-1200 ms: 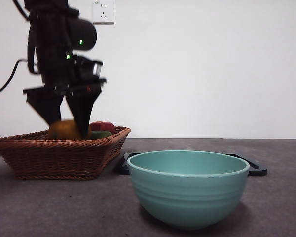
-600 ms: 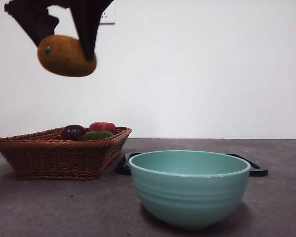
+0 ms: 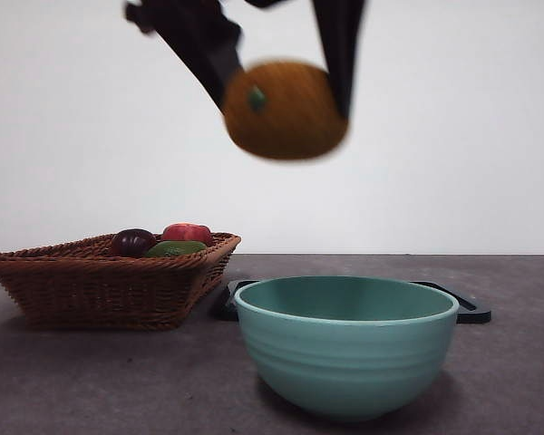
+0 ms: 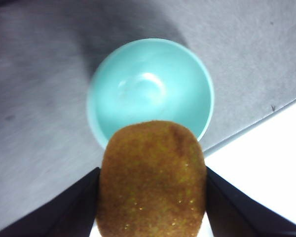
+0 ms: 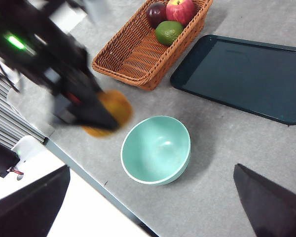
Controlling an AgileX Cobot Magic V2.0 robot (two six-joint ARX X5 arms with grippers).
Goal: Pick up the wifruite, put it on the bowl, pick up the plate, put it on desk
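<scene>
**Wifruite held high, close to the bowl**

No brand, label or readable writing shows on anything in these views.

The left gripper is clamped on the wifruite, one black jaw pressed to each side of the fruit, a small dark spot facing the front camera. The fruit hangs in the air well above the desk — in the left wrist view the wifruite covers the near part of the bowl's rim, with the bowl empty below it. The right wrist view places the fruit just beside the bowl, toward the desk's near edge, not yet over its middle.

Compared with half a second ago, the fruit has travelled sideways from above the wicker basket to a spot over the bowl's left part and sits a little lower; a second ago the gripper was still down in the basket.

The basket stands near the desk's far left corner with a dark purple fruit, a red apple and a green fruit inside. A dark tray lies flat behind the bowl. The right gripper waits high above the desk, jaws spread wide and holding nothing.
</scene>
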